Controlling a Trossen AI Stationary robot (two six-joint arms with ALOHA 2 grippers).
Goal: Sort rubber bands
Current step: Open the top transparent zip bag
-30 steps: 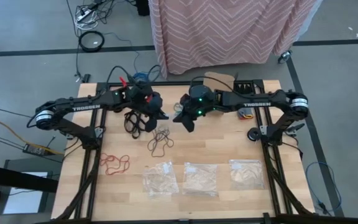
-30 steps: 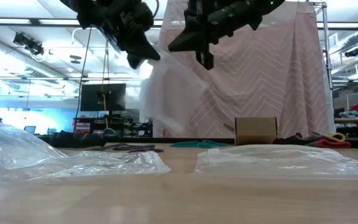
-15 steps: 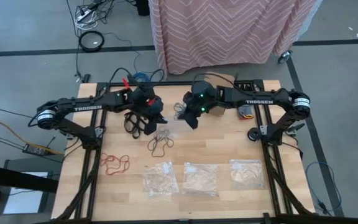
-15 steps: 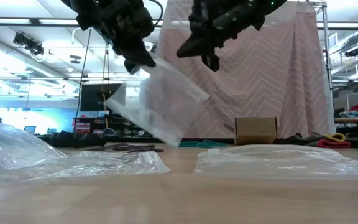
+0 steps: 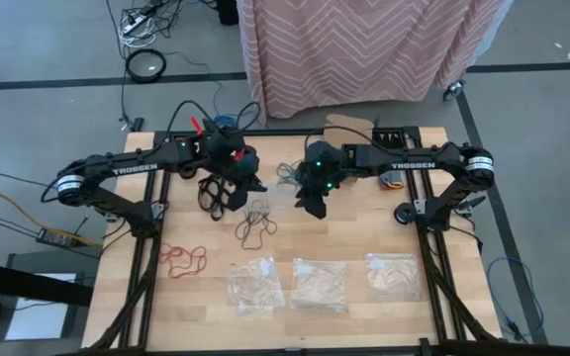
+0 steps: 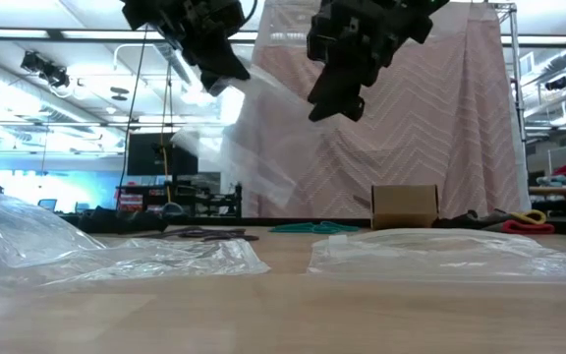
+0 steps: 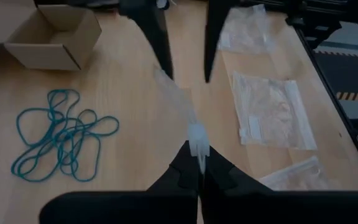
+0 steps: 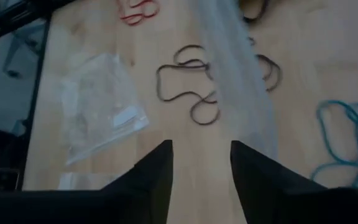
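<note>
The left tool (image 7: 199,163) is clamped on a clear bag (image 6: 254,138) above the surface (image 5: 354,232). Beside the bag, the right tool (image 8: 201,165) stands apart, empty.

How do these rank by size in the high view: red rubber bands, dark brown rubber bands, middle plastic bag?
1. Middle plastic bag
2. Then red rubber bands and dark brown rubber bands, too alike to rank.

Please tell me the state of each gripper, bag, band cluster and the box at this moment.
left gripper: shut on the clear bag
right gripper: open, empty
clear bag: hanging in the air
three bags: lying flat
teal bands: loose heap
red bands: loose heap
cardboard box: open
</note>
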